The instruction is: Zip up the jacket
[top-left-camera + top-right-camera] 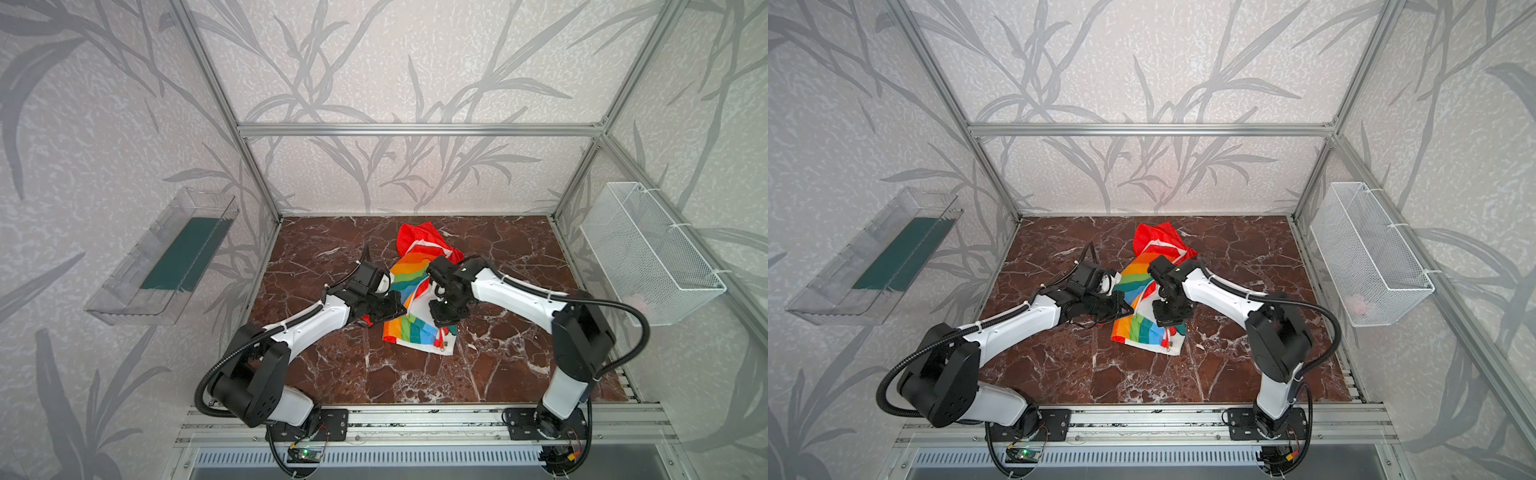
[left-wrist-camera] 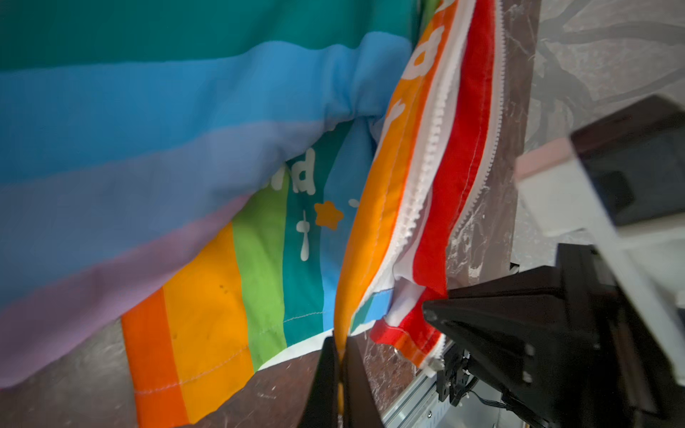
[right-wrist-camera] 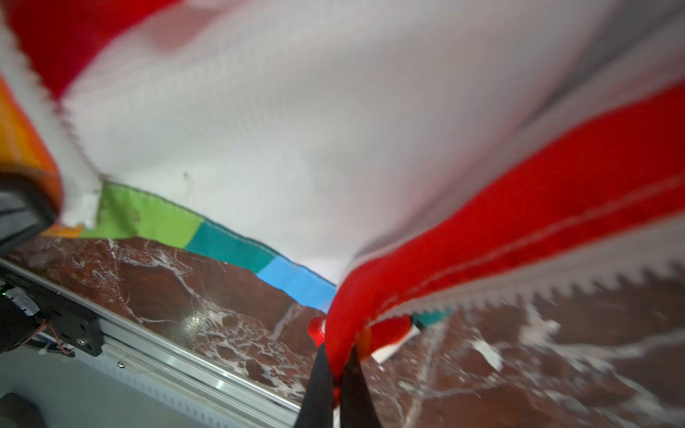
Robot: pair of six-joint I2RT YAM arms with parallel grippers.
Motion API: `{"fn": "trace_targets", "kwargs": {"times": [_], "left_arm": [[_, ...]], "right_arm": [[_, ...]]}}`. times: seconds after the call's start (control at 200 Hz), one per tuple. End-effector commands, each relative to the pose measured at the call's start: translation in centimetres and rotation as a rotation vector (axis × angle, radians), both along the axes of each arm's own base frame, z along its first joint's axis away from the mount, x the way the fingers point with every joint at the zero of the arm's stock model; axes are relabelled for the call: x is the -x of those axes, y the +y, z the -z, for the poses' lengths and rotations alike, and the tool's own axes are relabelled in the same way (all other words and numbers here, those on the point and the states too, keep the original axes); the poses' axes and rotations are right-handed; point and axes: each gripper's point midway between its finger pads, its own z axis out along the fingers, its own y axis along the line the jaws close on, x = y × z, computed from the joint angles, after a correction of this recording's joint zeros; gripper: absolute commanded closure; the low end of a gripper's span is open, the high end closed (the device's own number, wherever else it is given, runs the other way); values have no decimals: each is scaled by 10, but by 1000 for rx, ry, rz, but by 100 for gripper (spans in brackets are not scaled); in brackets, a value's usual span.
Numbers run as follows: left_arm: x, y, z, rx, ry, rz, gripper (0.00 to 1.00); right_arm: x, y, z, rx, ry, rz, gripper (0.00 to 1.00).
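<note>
The rainbow-striped jacket [image 1: 409, 272] [image 1: 1133, 277] lies crumpled mid-table, its red hood [image 1: 415, 237] toward the back wall. Both top views show the arms meeting over its lower front. In the left wrist view my left gripper [image 2: 339, 344] is shut on an orange fold of the jacket [image 2: 207, 122], next to the white zipper teeth [image 2: 426, 166]. In the right wrist view my right gripper [image 3: 338, 355] is shut on the red front edge beside the other row of zipper teeth [image 3: 556, 289]; white lining [image 3: 296, 129] hangs above. The two zipper rows lie apart. From above, the left gripper [image 1: 397, 309] and right gripper [image 1: 444, 322] sit close together.
The brown marble tabletop [image 1: 365, 374] has aluminium frame posts at its corners and a rail [image 1: 415, 419] along the front. A clear tray with a green pad [image 1: 166, 257] hangs on the left wall. A white wire basket [image 1: 648, 249] hangs on the right wall.
</note>
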Motion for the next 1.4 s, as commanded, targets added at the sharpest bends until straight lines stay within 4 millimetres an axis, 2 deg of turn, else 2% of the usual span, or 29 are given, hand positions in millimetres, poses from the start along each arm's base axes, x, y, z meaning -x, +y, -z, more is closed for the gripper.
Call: {"fn": "trace_targets", "kwargs": {"times": [0.0, 0.115, 0.19, 0.235, 0.34, 0.415, 0.54, 0.63, 0.77, 0.835, 0.905, 0.99, 1.135, 1.395], "left_arm": [[15, 24, 8, -75, 14, -42, 100], [21, 35, 15, -118, 20, -38, 100], [22, 41, 18, -134, 36, -32, 100], [23, 46, 20, -137, 54, -39, 100], [21, 57, 23, -124, 73, -64, 100], [21, 64, 22, -126, 76, -79, 100], [20, 72, 22, -132, 78, -88, 100], [21, 73, 24, -135, 84, -84, 100], [21, 72, 26, -129, 94, -85, 100], [21, 72, 26, -127, 94, -87, 100], [21, 72, 27, -128, 97, -87, 100], [22, 73, 28, -134, 98, -84, 100], [24, 74, 31, -141, 103, -78, 100], [26, 73, 30, -131, 97, -65, 100]], "right_arm": [[3, 28, 13, -96, 64, 11, 100], [5, 41, 18, -119, 72, -11, 100], [7, 56, 14, -193, 87, -15, 87], [8, 65, 11, -251, 105, -14, 75], [8, 93, -5, -435, 120, -19, 69], [12, 104, -14, -526, 152, -7, 63], [16, 116, -26, -629, 188, -22, 59], [12, 109, -25, -570, 153, -5, 57], [5, 71, -16, -352, 50, 71, 56], [7, 57, -12, -288, 41, 99, 56], [12, 51, -10, -268, 49, 119, 56], [22, 53, -12, -285, 66, 136, 55], [41, 71, -12, -378, 130, 188, 53], [56, 99, 1, -418, 170, 203, 53]]}}
